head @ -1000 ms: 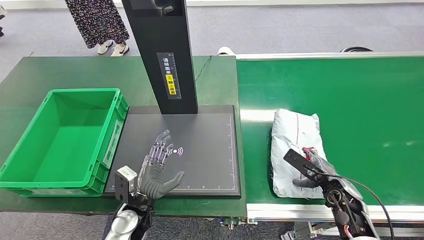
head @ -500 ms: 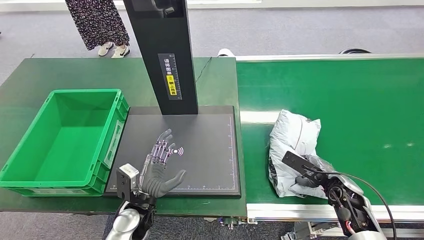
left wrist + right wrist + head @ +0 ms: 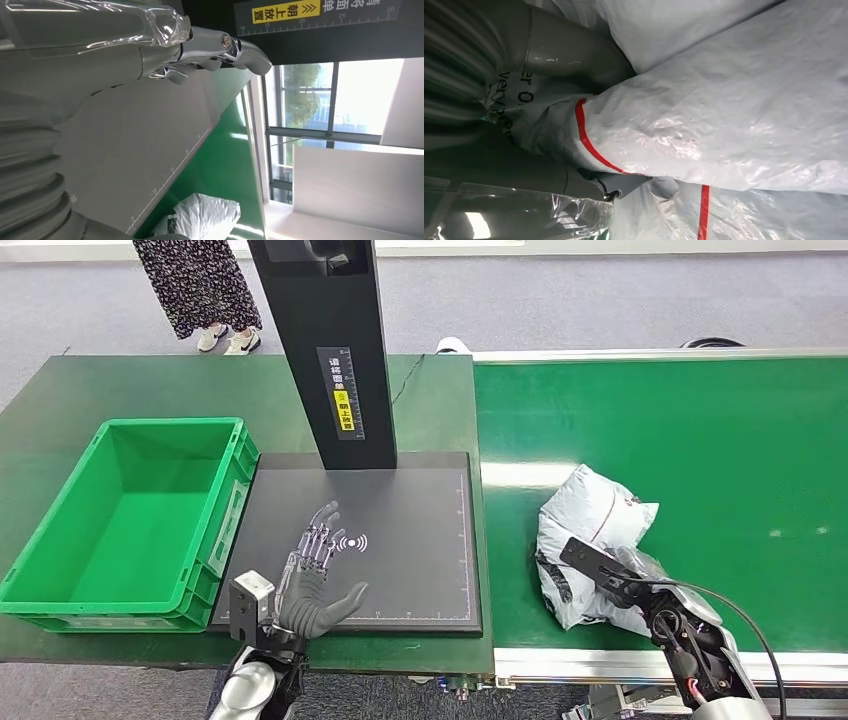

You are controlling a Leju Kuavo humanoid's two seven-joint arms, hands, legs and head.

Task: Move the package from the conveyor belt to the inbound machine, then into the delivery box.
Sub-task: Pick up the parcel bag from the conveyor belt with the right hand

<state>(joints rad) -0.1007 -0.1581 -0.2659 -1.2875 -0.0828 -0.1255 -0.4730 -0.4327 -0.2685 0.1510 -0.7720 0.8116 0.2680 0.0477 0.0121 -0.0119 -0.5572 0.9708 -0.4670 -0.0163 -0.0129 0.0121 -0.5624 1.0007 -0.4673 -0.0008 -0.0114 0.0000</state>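
My right robot hand (image 3: 618,592) grips the package (image 3: 590,540) on the belt (image 3: 720,440).
Crumpled package, long axis toward far right; my left robot hand (image 3: 312,585) spread wide.

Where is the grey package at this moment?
In the head view the grey package lies crumpled on the green conveyor belt, to the right of the black scanner plate, gripped by the right robot hand.

You are working in a parcel-sorting or logistics test area. Evidence: a wide green conveyor belt (image 3: 700,440) with a metal edge rail, a black scanning platform (image 3: 400,540) with ruler markings under a black column (image 3: 325,340) bearing a yellow label, and a green plastic crate (image 3: 60,540). Grey carpet floor (image 3: 600,300); large windows (image 3: 345,100) visible from the left wrist view.
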